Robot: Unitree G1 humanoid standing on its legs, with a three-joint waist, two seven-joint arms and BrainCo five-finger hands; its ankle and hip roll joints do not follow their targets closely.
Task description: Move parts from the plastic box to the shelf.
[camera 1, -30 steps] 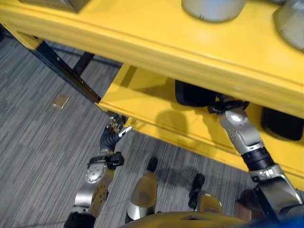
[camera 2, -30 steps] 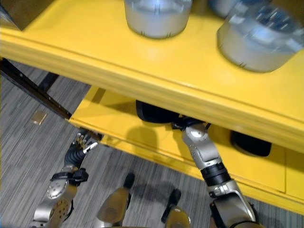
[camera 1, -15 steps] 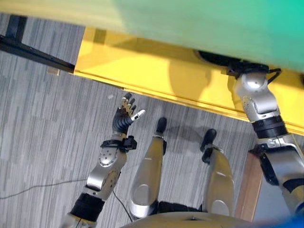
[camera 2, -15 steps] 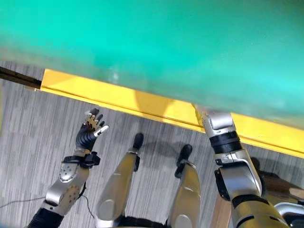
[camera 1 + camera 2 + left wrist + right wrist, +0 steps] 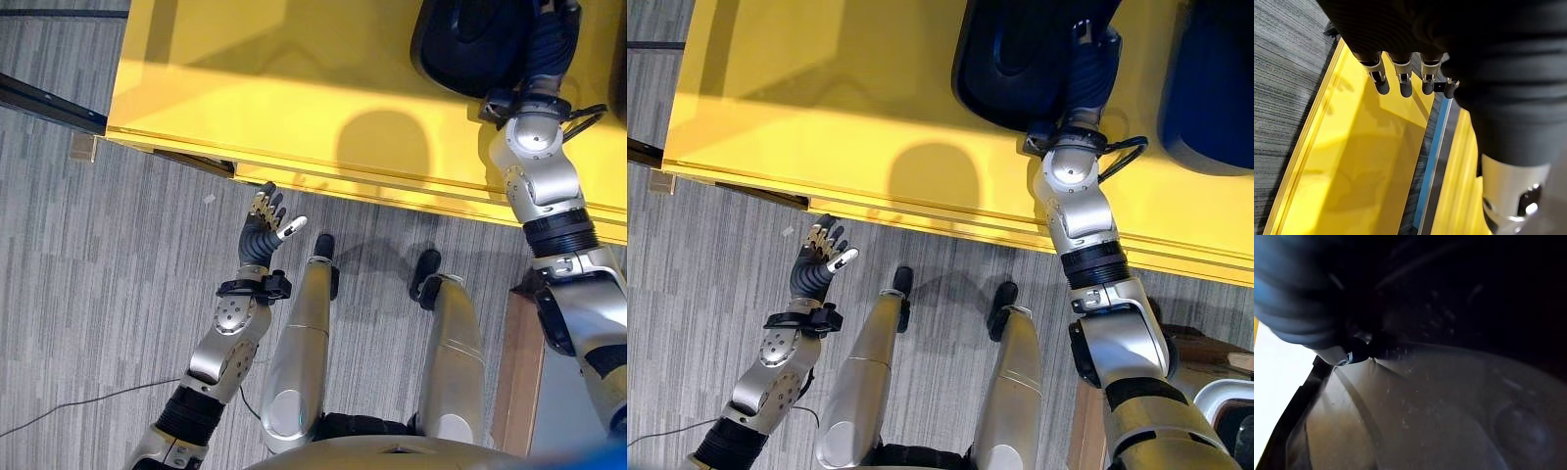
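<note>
Right hand holding a dark part on the yellow shelf

Eye views: right hand gripping the dark part on the yellow shelf; left hand hangs spread, empty. Left wrist view: fingers straight. Right wrist view: dark part close up, grasp unreadable. Judged step: placing; next, release the part on the shelf

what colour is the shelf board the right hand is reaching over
Bright yellow shelf board, shown best in the right eye view.

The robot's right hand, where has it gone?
In the right eye view the right hand reaches over the yellow shelf, holding a dark part, beside another dark part.
</note>
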